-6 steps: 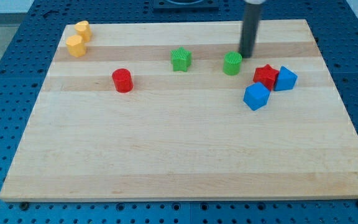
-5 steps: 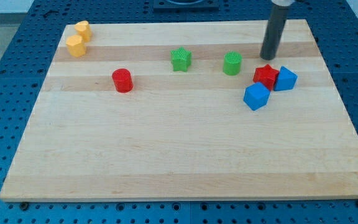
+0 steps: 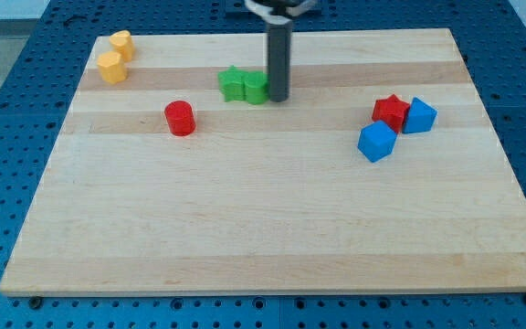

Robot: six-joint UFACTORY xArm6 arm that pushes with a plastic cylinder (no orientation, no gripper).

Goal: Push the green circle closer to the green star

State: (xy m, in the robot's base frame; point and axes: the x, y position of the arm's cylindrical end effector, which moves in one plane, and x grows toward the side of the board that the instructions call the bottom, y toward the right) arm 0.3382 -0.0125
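The green circle (image 3: 256, 88) sits on the wooden board (image 3: 272, 228) near the view's top middle, touching the green star (image 3: 234, 84) on its left. My tip (image 3: 278, 98) is right against the green circle's right side. The dark rod rises from there to the view's top edge.
A red cylinder (image 3: 180, 118) lies left of and below the green pair. Two yellow blocks (image 3: 114, 57) sit at the top left corner. A red star (image 3: 391, 111) and a blue cube and a blue triangle cluster at the right.
My tip swung from the right side to the left, pushing the green circle leftward into the green star. The star has also shifted left. The other blocks have not moved.
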